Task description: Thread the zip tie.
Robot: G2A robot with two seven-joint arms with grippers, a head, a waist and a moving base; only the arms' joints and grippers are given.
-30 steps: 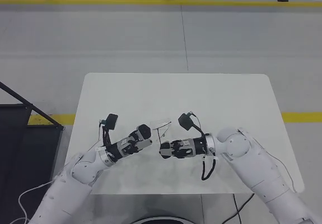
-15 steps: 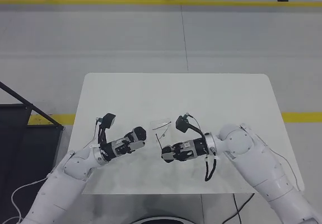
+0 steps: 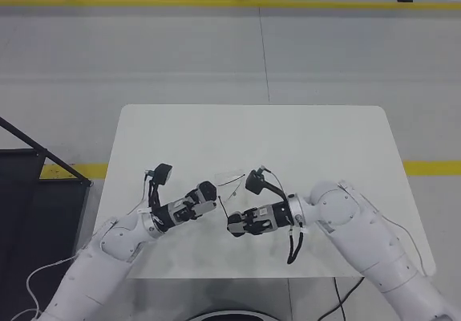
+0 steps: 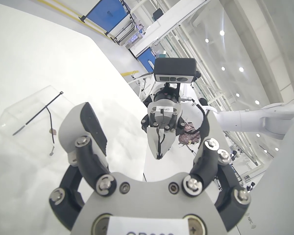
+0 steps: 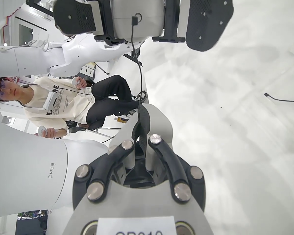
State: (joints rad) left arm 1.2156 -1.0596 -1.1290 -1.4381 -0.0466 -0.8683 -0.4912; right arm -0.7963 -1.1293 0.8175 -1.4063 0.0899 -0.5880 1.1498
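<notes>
Room to pass is offered over the far half of the desk (image 3: 326, 136) and along its right side, where the white surface is seen bare. Near the middle a flat clear plastic sheet (image 3: 230, 175) is laid, with a straight black zip tie (image 4: 39, 113) on it and a bent black strip (image 4: 51, 128) trailing off its edge; little height is added by these. Just nearer than the sheet, the left claw (image 3: 208, 197), held spread, and the right claw (image 3: 232, 225), pressed closed, are faced tip to tip, with a narrow gap left between them. The near edge is taken up by both arms. Off the desk's left side a dark panel (image 3: 6, 209) is stood.
</notes>
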